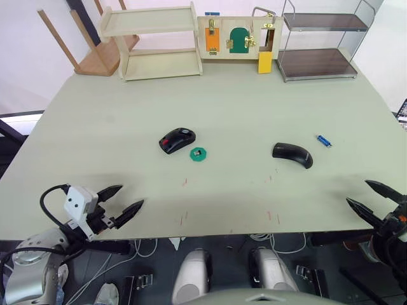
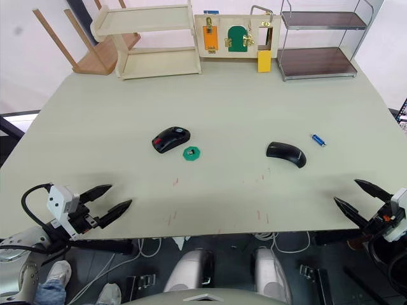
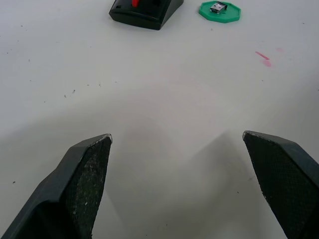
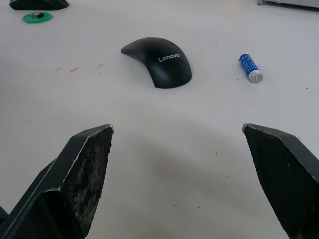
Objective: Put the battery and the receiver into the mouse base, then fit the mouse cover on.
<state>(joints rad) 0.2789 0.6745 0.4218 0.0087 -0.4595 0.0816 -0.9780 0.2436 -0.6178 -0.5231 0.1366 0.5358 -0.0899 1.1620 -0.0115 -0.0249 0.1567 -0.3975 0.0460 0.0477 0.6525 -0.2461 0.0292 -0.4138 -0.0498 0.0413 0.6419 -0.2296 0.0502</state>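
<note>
In the left wrist view the mouse base (image 3: pixel 145 11) is cut off by the picture's edge, so just its near end and a sliver of red show. In the right wrist view the mouse base (image 4: pixel 39 4) is again cropped to a low dark strip. The receiver (image 1: pixel 199 153) on the green disc (image 1: pixel 200 155) is too small in the head views to make out its shape. The right gripper (image 1: pixel 375 199) runs off the picture's edge behind its fingertips.
</note>
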